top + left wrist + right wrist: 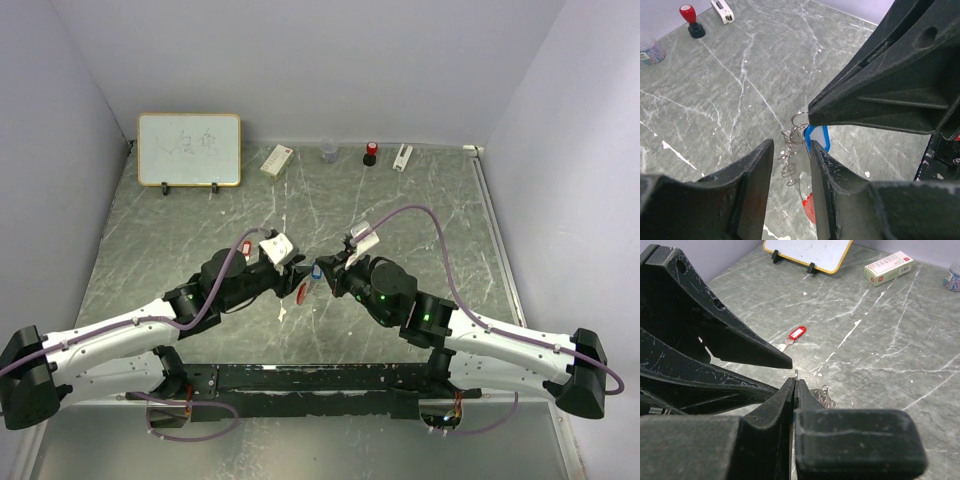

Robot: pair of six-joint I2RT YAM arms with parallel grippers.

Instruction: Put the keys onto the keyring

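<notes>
Fingers of both arms meet over the middle of the counter (420,200), a grey-green marbled slab veined with white. From above it all shrinks to a knot. The left fingers (291,269) and right fingers (331,272) are nose to nose, with a speck of blue key (317,270) between them. The red fob of the keyring (303,292) sits just below in the frame.

The left wrist view opens that knot. Its own pair stands apart in the lower middle of the frame, closed on nothing. In the gap hangs the keyring's tangle of thin wire rings, the fob a red blur at the bottom. The right arm's black tip comes in from the right and meets the topmost small ring. The blue key's head is tucked right under it.

Only the right wrist view shows that arm's pair pressed shut, a thin sliver of metal poking up from between them. The wire tangle shows just to their right. This view alone gives a clear look at the red key (796,334), flat on the counter left of centre, well apart from the rest.

Along the far edge stand a small whiteboard (189,150) on feet, a white box (277,160), a clear cup (329,151), a red-topped stamp (371,153) and a small white oblong (402,157). Pale lilac walls close in three sides.
</notes>
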